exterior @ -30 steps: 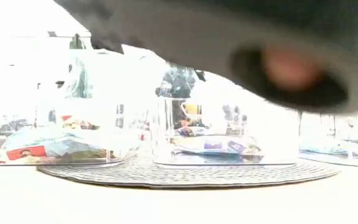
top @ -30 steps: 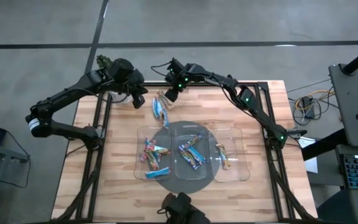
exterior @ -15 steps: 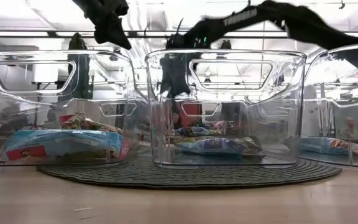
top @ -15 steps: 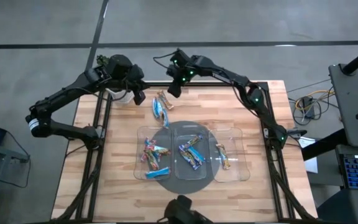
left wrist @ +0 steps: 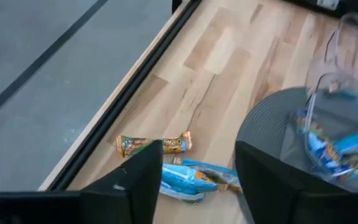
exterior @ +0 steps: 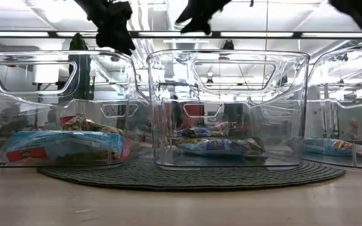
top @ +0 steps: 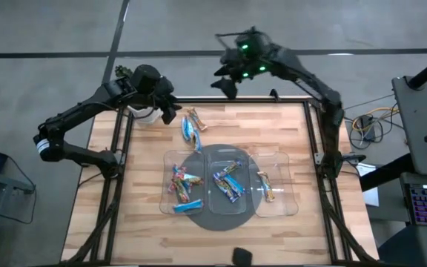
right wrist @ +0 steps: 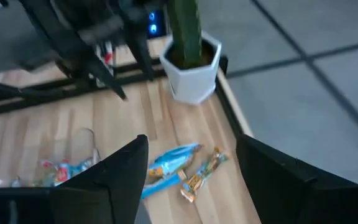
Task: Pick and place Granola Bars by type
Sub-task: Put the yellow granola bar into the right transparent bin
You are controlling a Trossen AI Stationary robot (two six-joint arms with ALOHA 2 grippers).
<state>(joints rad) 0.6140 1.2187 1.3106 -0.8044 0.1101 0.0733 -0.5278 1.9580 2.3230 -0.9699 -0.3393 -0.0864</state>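
The 3 clear trays [top: 273, 189] on the round grey mat [top: 215, 216] hold most of the Granola Bars [top: 228, 180], sorted by kind. 3 more bars [top: 193, 124] lie loose on the wood table [top: 265, 130], two blue and one tan. They look light, crinkly and slippery, so pinch across the middle. The left gripper [top: 170, 113] hangs beside them, open and empty. The right gripper [top: 224, 80] is open and empty too, high past the far edge by grey floor

Granola Bars [top: 191, 124], loose on the surface [top: 273, 126]: wrapper print too small to read from above. Clear tray [left wrist: 347, 124]: cut off by the left wrist view's edge. Left end effector [exterior: 115, 28]: top cropped in low view.
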